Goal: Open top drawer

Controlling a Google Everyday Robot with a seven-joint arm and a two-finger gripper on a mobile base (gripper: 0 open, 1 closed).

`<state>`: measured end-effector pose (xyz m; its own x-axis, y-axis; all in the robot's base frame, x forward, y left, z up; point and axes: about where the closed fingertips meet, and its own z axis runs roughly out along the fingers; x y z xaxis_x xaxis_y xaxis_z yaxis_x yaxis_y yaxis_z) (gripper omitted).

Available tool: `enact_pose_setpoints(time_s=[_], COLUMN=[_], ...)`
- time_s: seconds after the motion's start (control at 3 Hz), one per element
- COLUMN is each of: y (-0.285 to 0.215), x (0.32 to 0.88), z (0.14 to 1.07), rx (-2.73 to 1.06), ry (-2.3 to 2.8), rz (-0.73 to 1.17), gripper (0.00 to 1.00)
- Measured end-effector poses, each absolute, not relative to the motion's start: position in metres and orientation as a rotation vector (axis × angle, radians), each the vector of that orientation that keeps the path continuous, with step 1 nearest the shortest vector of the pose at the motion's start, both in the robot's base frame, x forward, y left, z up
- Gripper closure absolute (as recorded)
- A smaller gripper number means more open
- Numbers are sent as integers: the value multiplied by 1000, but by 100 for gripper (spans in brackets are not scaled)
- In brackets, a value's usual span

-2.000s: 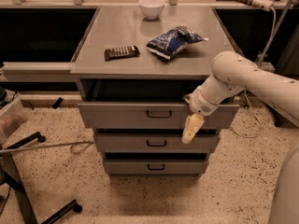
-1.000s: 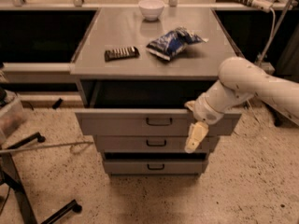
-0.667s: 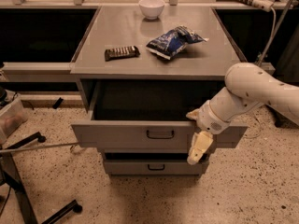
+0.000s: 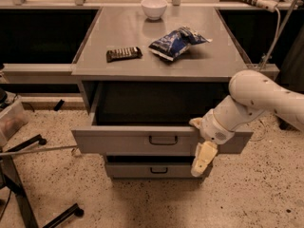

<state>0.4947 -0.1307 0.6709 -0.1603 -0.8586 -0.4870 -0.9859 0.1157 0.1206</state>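
The top drawer (image 4: 128, 140) is a wide grey metal drawer with a small black bar handle (image 4: 163, 140) at its centre. It stands pulled well out of the grey cabinet, and its inside is dark. My gripper (image 4: 203, 148) is at the right part of the drawer front, against its top edge and hanging down over its face, right of the handle. My white arm (image 4: 259, 96) reaches in from the right. One narrower drawer (image 4: 152, 170) shows shut below; the other is hidden under the pulled-out drawer.
On the cabinet top (image 4: 95, 44) are a white bowl (image 4: 154, 7), a blue snack bag (image 4: 176, 42) and a dark wrapped bar (image 4: 123, 54). A black stand's legs (image 4: 28, 208) and a plastic bin (image 4: 9, 120) are on the speckled floor at left.
The top drawer has slid out towards the camera, from barely open to well open. My gripper and arm moved forward with the drawer front.
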Motion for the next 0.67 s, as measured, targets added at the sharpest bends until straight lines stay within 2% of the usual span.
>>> enact_pose_setpoints(time_s=[0.33, 0.67], y=[-130, -130], x=[449, 449], z=[688, 688], rx=[-1759, -1759], ry=[2144, 2144], rz=[631, 631], gripper=[0, 0])
